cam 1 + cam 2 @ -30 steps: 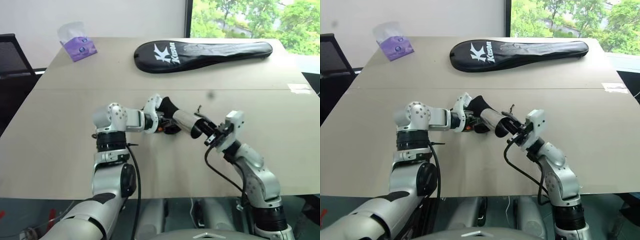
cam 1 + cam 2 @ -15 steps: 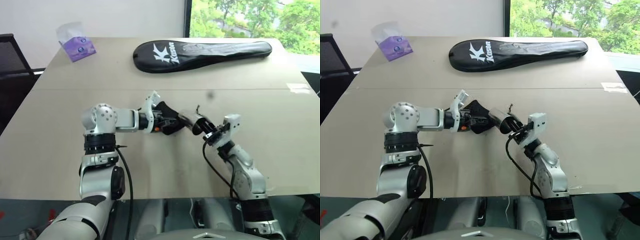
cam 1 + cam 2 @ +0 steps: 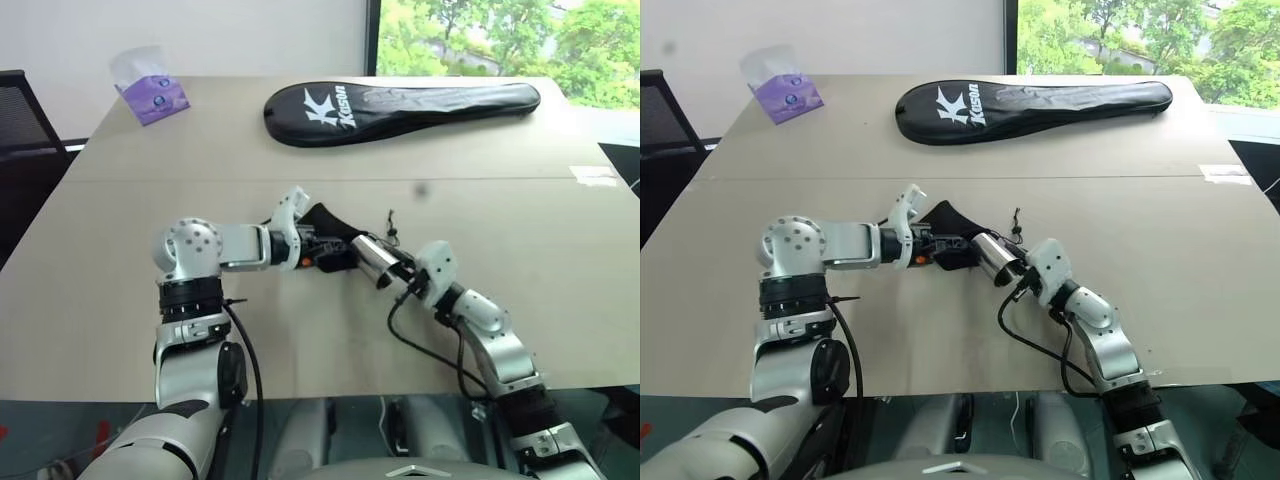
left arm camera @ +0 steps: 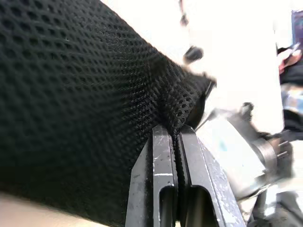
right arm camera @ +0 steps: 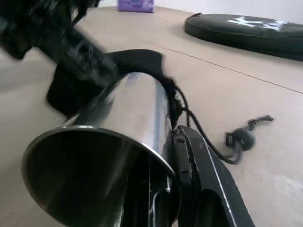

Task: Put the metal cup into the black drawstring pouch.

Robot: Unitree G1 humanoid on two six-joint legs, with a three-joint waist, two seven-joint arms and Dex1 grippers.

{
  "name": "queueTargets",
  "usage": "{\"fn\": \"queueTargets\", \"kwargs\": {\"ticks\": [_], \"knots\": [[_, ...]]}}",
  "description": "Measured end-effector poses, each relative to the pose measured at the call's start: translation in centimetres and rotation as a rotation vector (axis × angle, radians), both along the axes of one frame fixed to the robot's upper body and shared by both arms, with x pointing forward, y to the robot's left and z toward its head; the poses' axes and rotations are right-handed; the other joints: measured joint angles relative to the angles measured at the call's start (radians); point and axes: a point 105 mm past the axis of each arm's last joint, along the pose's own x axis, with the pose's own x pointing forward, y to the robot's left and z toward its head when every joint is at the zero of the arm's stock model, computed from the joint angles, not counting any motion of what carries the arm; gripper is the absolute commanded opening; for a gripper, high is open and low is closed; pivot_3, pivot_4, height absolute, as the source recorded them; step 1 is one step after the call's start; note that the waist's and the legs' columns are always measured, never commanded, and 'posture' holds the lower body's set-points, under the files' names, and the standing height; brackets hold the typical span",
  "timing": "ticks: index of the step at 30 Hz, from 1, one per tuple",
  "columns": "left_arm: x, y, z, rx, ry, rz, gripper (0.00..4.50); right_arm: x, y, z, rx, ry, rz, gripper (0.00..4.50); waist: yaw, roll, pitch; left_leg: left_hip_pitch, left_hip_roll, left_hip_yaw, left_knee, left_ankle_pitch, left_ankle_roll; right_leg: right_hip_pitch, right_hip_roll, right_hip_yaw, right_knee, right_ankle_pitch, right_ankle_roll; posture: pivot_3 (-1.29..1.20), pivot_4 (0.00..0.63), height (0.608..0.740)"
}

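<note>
The right tool point(image 5: 163, 189) was clamped on the rim of the metal cup point(image 3: 373, 262), one finger inside the mouth and one outside, so the cup lay nearly level with its closed base leading toward the pouch. The left tool point(image 4: 173, 142) was pinched narrow on a fold of the black drawstring pouch point(image 3: 325, 232), holding the mesh up off the worktop point(image 3: 520, 250).

The step in hand looked like the insertion itself: the cup's base sat at, or just inside, the pouch mouth, though the fabric hid how far in it went. Next, I judged, the right tool had to push the cup deeper along its own axis while the left kept the mouth lifted.

Cup and pouch met near the middle of the worktop, toward its near edge. The cord and bead point(image 5: 241, 139) trailed loose beside the cup.
</note>
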Motion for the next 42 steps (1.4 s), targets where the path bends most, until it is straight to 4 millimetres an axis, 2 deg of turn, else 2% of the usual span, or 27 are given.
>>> {"fn": "queueTargets", "kwargs": {"ticks": [4,7,10,14,17,19,21,24,25,27,29,32,35,37,40,42], "knots": [[-0.6,0.2,0.4,0.062,-0.078,-0.004,0.0,0.3,0.2,0.1,-0.051,-0.03,0.027,0.01,-0.008,0.0,0.0,0.0,0.0,0.0,0.0,0.0,0.0,0.0,0.0,0.002,0.0,0.0,0.0,0.0,0.15,0.74],[-1.4,-1.2,1.5,0.049,-0.148,-0.069,0.0,1.0,0.9,0.4,-0.009,-0.009,0.008,0.01,-0.012,-0.001,0.0,0.0,0.0,-0.001,0.0,0.0,-0.001,0.001,0.0,0.002,0.0,0.0,0.0,0.0,0.15,0.74],[-2.8,-2.6,1.4,0.053,-0.177,-0.154,0.0,1.6,2.5,0.4,0.098,0.094,-0.01,0.01,-0.022,-0.001,0.0,0.0,0.001,0.0,0.0,0.001,-0.001,0.001,0.001,0.004,0.0,0.0,0.0,0.0,0.15,0.74],[-2.9,-2.5,1.9,0.059,-0.218,-0.155,0.0,2.5,3.9,0.8,0.271,0.282,-0.032,0.01,-0.021,0.0,0.0,0.0,0.001,-0.001,0.0,0.001,-0.001,0.0,0.001,0.003,0.001,0.0,0.0,0.0,0.15,0.74],[-2.4,-2.4,3.4,0.049,-0.316,-0.127,0.0,3.5,4.9,2.2,0.45,0.441,-0.043,0.01,-0.021,-0.001,0.0,0.0,0.001,-0.001,0.0,0.001,-0.001,0.0,0.0,0.003,0.0,0.0,-0.001,0.0,0.15,0.74],[-2.4,-2.7,4.0,0.035,-0.345,-0.125,0.0,3.9,5.7,3.0,0.485,0.479,-0.038,0.01,-0.017,0.0,0.0,-0.001,0.0,-0.001,0.0,0.001,-0.001,0.0,0.0,0.003,0.0,0.0,-0.001,0.0,0.15,0.74],[-2.4,-3.1,3.8,0.018,-0.338,-0.125,0.0,4.3,6.5,4.1,0.378,0.383,-0.03,0.01,-0.014,0.0,0.001,-0.002,-0.001,-0.001,0.0,0.001,-0.001,-0.002,0.001,0.002,0.0,0.0,0.0,0.0,0.15,0.74],[-2.0,-2.8,3.4,0.035,-0.321,-0.083,0.0,5.3,6.6,3.2,-0.111,0.022,-0.036,0.01,-0.014,0.0,0.001,-0.002,-0.003,0.0,0.0,0.001,0.0,-0.002,0.002,0.002,-0.001,0.0,0.0,0.0,0.15,0.74],[-1.9,-2.9,3.3,0.035,-0.316,-0.079,0.0,5.3,6.8,3.0,-0.149,-0.015,-0.03,0.01,-0.015,-0.001,0.001,-0.002,-0.003,0.0,-0.001,0.001,0.0,-0.002,0.002,0.002,-0.001,0.0,0.0,0.0,0.15,0.74],[-1.8,-2.8,3.2,0.031,-0.305,-0.057,0.0,5.1,7.6,3.0,-0.136,-0.04,-0.02,0.01,-0.02,-0.001,0.001,-0.002,0.0,0.0,-0.001,0.001,-0.001,-0.002,0.001,0.003,-0.001,0.0,0.0,0.0,0.15,0.74],[-1.8,-2.6,3.2,0.023,-0.301,-0.051,0.0,5.3,7.7,3.2,-0.104,-0.018,-0.021,0.01,-0.022,-0.001,0.001,-0.002,0.001,-0.001,-0.002,0.001,-0.001,-0.002,0.001,0.003,-0.001,0.0,0.0,0.0,0.15,0.74],[-1.7,-2.4,4.2,-0.024,-0.332,-0.021,0.0,6.4,8.2,4.1,0.237,0.272,-0.091,0.01,-0.021,-0.001,0.001,-0.002,0.002,-0.001,-0.002,0.001,-0.002,-0.002,0.001,0.002,-0.001,0.0,-0.001,0.0,0.15,0.74],[-1.8,-2.6,4.8,-0.039,-0.362,-0.018,0.0,7.1,7.5,4.3,0.344,0.409,-0.085,0.01,-0.01,-0.001,0.001,-0.002,-0.001,-0.002,-0.001,0.001,-0.001,-0.001,0.0,0.001,-0.002,0.0,-0.001,0.0,0.15,0.74],[-1.8,-2.6,4.9,-0.047,-0.362,-0.015,0.0,7.2,8.0,4.8,0.243,0.3,-0.081,0.01,-0.012,-0.001,0.002,-0.003,-0.002,-0.001,-0.001,0.001,-0.001,-0.002,0.001,0.002,-0.001,0.0,0.0,0.0,0.15,0.74],[-1.8,-2.6,4.9,-0.061,-0.354,-0.008,0.0,7.8,7.4,6.2,-0.1,-0.088,-0.085,0.01,-0.014,-0.001,0.001,-0.003,-0.002,-0.001,-0.002,0.001,-0.001,-0.002,0.002,0.001,-0.001,0.0,0.0,0.0,0.15,0.74],[-1.8,-2.5,4.8,-0.06,-0.348,-0.01,0.0,7.9,7.4,6.7,-0.129,-0.169,-0.086,0.01,-0.018,-0.001,0.001,-0.003,-0.001,-0.001,-0.002,0.001,-0.001,-0.002,0.002,0.002,-0.001,0.0,0.0,0.0,0.15,0.74]]}}
